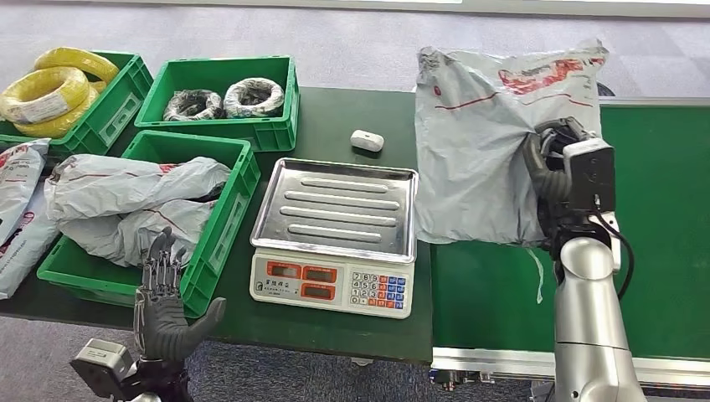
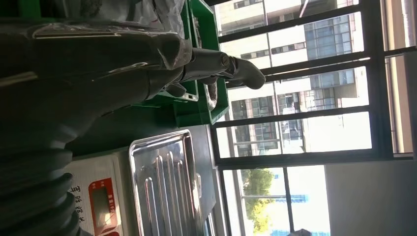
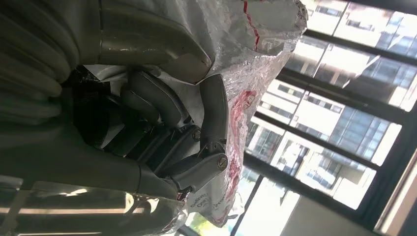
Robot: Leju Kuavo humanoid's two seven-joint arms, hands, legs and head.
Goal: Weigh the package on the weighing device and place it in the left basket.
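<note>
Fingers, head view: right hand [image 1: 554, 180] grips the grey package [image 1: 486, 138], fingers largely hidden behind the hand's back and wrist block; left hand [image 1: 165, 306] holds nothing, fingers spread and pointing up at the bench's near edge.
Package, head view: held upright, off the scale's tray [image 1: 335, 208], between the scale [image 1: 333, 286] and the green conveyor [image 1: 661, 218]; its lower edge hangs above the surface [image 1: 335, 113].
Left basket, head view: green basket [image 1: 222, 230] holding other grey bags, its near corner hidden by the left hand.
Left wrist view: a finger extended, thumb mostly out of view; tray [image 2: 164, 184] cut off by the frame.
Right wrist view: fingers [image 3: 214, 113] clenched into crinkled package [image 3: 255, 64] film; fingertips buried.
</note>
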